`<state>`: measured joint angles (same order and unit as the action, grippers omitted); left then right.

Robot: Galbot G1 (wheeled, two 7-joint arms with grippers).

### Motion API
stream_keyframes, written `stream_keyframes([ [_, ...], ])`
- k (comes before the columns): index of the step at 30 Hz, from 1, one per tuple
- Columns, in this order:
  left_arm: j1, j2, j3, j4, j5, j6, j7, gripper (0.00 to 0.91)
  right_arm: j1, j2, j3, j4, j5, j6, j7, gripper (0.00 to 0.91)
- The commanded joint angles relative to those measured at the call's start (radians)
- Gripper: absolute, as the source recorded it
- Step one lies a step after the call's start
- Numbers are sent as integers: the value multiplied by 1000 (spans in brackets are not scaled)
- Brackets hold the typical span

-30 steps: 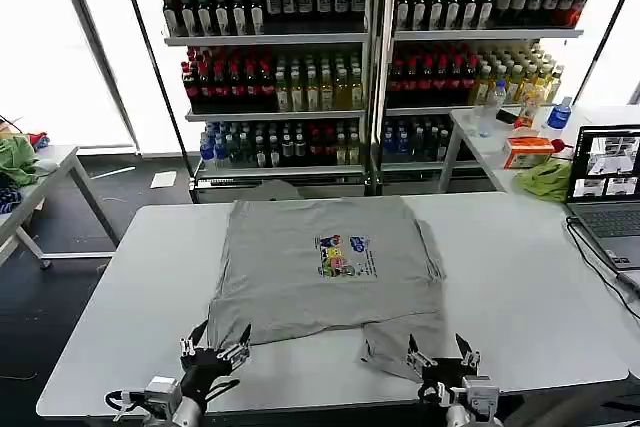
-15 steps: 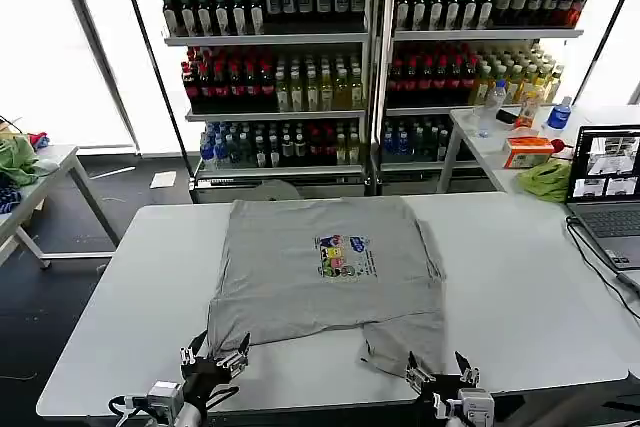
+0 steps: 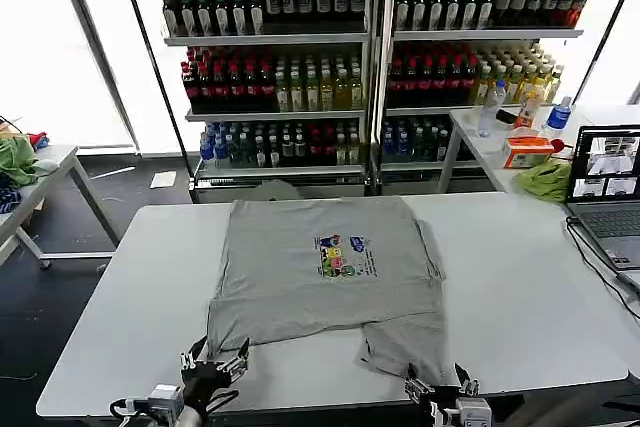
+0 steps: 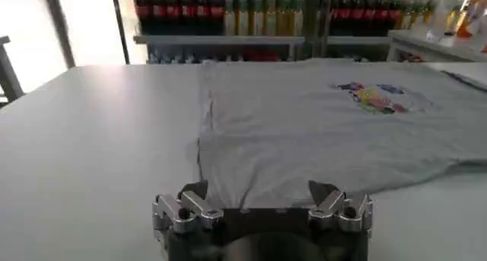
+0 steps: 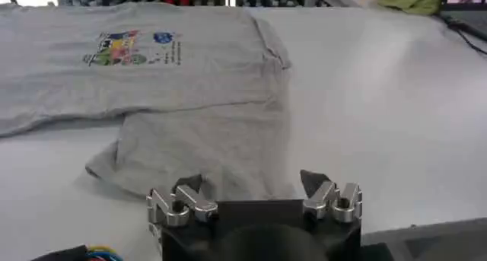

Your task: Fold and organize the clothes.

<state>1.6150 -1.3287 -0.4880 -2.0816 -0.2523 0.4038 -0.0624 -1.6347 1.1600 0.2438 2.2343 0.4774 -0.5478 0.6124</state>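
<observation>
A light grey T-shirt [image 3: 325, 267] with a small multicoloured chest print lies spread on the white table [image 3: 120, 297]; its side edges are folded inward and a loose flap hangs toward the near right. The same shirt [image 4: 327, 125] covers the right part of the left wrist view, and in the right wrist view the shirt [image 5: 152, 72] reaches between the jaws. My left gripper [image 3: 213, 360] stands open at the near table edge, at the shirt's near left corner. My right gripper [image 3: 440, 384] is open too, over the edge of the near right flap. Neither holds anything.
A laptop [image 3: 605, 192] with its cable sits at the table's right edge. A bright green cloth [image 3: 547, 179] lies on a side table behind it. Drink shelves [image 3: 370, 57] stand beyond the table. Another side table [image 3: 30, 172] with green cloth stands far left.
Both grippers have drawn back toward me and lower. The shirt has not moved.
</observation>
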Motion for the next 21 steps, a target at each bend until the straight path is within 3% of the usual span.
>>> stream_keyframes([
  [1, -4, 0, -5, 25, -6, -1, 1, 907, -3, 0, 0, -4, 1, -1, 0, 907],
  [6, -6, -1, -6, 35, -13, -1, -1, 907, -3, 5, -7, -13, -2, 2, -2, 907],
  [8, -6, 0, -7, 34, -13, 0, -2, 796, -4, 4, -9, -15, -4, 7, -7, 907],
  [9, -5, 2, -8, 32, -13, 0, -1, 595, -4, 3, -10, -17, -4, 12, -9, 766],
  [10, -5, 2, -8, 31, -13, 0, -2, 464, -4, 3, -10, -19, -5, 18, -12, 484],
  [11, -5, 3, -8, 30, -12, 0, -3, 141, -3, 4, -11, -24, -6, 24, -14, 10],
  [12, -5, 3, -8, 30, -11, 0, -5, 10, -3, 4, -13, -26, -7, 30, -16, 0],
  [21, -2, 2, 4, 17, -7, 1, -6, 10, -1, 3, -16, -24, -27, 53, -25, 0],
])
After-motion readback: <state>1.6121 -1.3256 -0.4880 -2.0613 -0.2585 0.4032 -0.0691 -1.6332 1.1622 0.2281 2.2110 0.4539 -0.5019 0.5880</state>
